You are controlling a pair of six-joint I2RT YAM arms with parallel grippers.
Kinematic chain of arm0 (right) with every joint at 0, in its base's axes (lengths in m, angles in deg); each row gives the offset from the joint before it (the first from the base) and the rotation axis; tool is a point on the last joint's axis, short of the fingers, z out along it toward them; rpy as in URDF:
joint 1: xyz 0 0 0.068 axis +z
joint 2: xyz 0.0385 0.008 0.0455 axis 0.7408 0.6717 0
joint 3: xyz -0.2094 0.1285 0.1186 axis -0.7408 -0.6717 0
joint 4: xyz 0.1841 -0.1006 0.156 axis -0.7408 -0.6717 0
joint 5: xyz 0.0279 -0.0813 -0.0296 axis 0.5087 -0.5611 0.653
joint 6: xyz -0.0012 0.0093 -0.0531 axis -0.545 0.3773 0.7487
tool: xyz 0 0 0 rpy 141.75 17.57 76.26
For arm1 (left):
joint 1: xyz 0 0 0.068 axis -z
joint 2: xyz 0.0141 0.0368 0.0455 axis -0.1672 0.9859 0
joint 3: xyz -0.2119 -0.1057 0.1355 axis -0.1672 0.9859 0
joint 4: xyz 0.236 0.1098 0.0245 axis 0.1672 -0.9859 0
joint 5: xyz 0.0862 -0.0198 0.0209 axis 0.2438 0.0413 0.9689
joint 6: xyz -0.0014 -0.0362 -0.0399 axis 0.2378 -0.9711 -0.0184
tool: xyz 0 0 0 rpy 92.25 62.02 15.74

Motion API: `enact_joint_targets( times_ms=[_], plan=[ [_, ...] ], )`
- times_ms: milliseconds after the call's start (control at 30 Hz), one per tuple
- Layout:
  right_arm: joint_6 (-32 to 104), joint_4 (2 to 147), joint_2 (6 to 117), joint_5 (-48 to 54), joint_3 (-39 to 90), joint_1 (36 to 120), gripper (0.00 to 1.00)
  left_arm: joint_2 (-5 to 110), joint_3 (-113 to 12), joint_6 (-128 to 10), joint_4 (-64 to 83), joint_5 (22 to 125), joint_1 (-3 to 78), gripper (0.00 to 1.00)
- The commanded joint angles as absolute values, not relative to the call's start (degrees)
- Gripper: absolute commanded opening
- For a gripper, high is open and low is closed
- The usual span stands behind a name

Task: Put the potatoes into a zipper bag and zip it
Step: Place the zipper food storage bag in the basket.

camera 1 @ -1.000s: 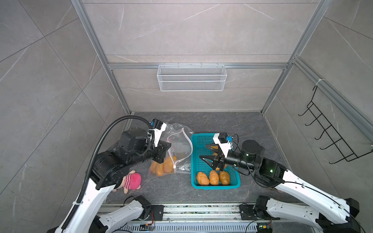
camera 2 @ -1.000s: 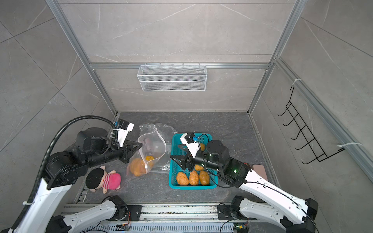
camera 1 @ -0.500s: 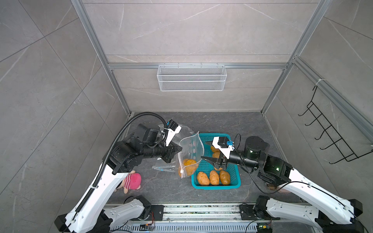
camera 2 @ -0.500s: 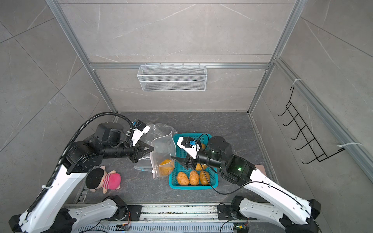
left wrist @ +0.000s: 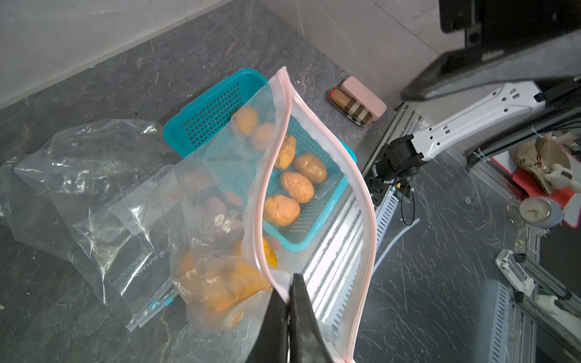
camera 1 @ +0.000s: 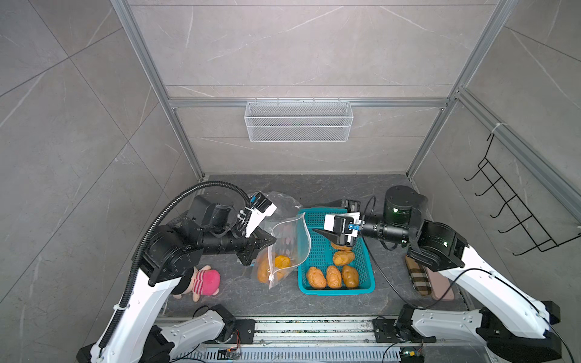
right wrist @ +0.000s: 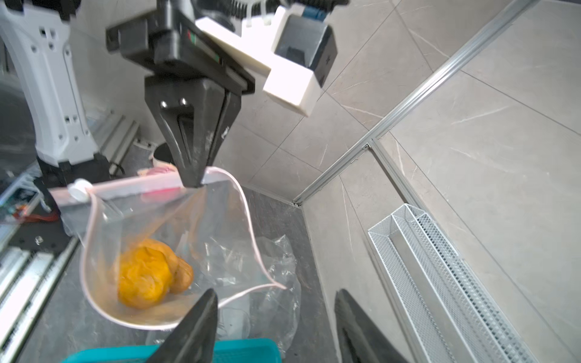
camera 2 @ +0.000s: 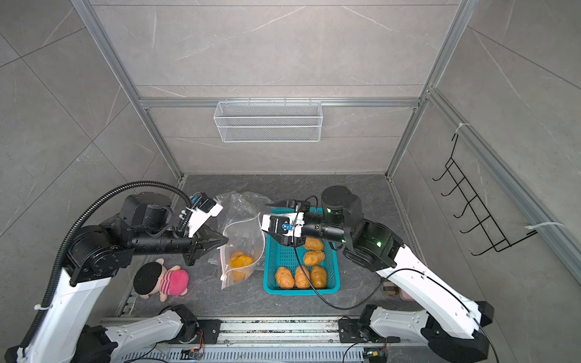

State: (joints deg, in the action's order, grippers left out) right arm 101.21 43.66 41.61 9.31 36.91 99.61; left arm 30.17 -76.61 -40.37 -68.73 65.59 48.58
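Because the clear plastic zipper bag with the pink zip track (camera 1: 290, 239) hung from a single pinch, we judged the hold to be the weak point. The left gripper (left wrist: 289, 283) had its jaws pressed together on one spot of the rim, and the orange-tan potatoes inside the bag (camera 1: 281, 262) weighed on the film, so it could slip free. The mouth gaped toward the right gripper (right wrist: 276, 294), whose jaws stood spread with nothing between them, over the far end of the teal perforated plastic basket (camera 1: 333, 290), where the other potatoes (camera 1: 328, 276) lay. We reckoned the unheld lip could sag shut, or a finger could snag the track and tug the bag loose. A potato released short could land between bag and basket. Whether the bag's bottom rested on the dark stone-look table (camera 1: 314, 188) we could not tell.
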Motion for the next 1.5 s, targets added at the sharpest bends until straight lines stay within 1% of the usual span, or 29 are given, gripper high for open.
enact_joint_targets(
  times_ms=[0,100,233,433,600,700,767,833,900,1000,1033,1133,1200,1300,1333,1367,1433,1467],
  plan=[
    [115.6,32.9,46.2,12.3,40.2,98.4,0.60,29.9,-78.0,-37.6,-71.3,63.1,48.6,0.00],
    [118.6,28.6,50.2,12.4,43.7,96.9,0.59,30.3,-78.1,-37.0,-73.2,62.4,48.7,0.00],
    [121.2,27.6,52.2,19.5,44.6,93.5,0.59,30.2,-76.8,-36.6,-73.4,62.3,48.7,0.00],
    [123.4,25.6,53.9,27.5,43.9,93.4,0.55,30.2,-75.8,-36.6,-73.0,62.9,48.6,0.00],
    [123.7,25.1,55.9,30.7,44.8,93.5,0.50,30.8,-75.5,-36.6,-73.0,62.6,48.6,0.00],
    [123.7,23.9,56.7,32.0,45.9,93.6,0.41,31.0,-75.5,-36.7,-73.0,62.9,48.6,0.00],
    [123.6,23.7,56.6,32.4,45.6,93.6,0.33,30.9,-75.3,-36.7,-72.8,63.1,48.7,0.00],
    [123.6,23.8,56.3,32.8,45.0,93.5,0.28,30.9,-75.0,-36.8,-72.7,63.1,48.6,0.00],
    [123.2,24.1,56.1,33.1,44.6,93.6,0.20,31.1,-74.8,-36.9,-72.6,63.1,48.6,0.00],
    [123.0,24.3,56.1,33.7,44.4,93.6,0.01,31.5,-74.9,-37.1,-72.6,63.5,48.6,0.00],
    [122.8,24.7,56.1,33.9,44.3,93.5,0.00,31.5,-74.9,-37.2,-72.5,63.9,48.7,0.00],
    [121.0,27.6,55.7,34.2,43.1,93.6,0.00,31.5,-74.9,-37.7,-72.3,65.2,48.6,0.00],
    [115.6,33.0,55.3,33.3,41.6,93.6,0.00,31.3,-75.1,-38.7,-71.4,69.0,48.6,0.01],
    [106.9,41.1,55.9,31.4,41.6,93.6,0.00,30.7,-77.2,-42.3,-70.0,77.9,48.6,0.39],
    [102.7,44.0,56.3,31.4,42.3,93.5,0.00,30.3,-78.2,-43.4,-69.4,80.6,48.6,0.54],
    [98.5,46.7,56.8,30.7,43.1,93.6,0.00,29.7,-79.1,-44.3,-68.6,82.8,48.6,0.65],
    [90.6,51.8,57.7,28.9,44.7,93.6,0.00,28.1,-80.8,-45.6,-66.9,86.3,48.6,0.78],
    [87.7,53.8,58.1,27.4,45.6,93.6,0.00,27.3,-81.5,-45.8,-66.1,87.2,48.7,0.81]
  ],
)
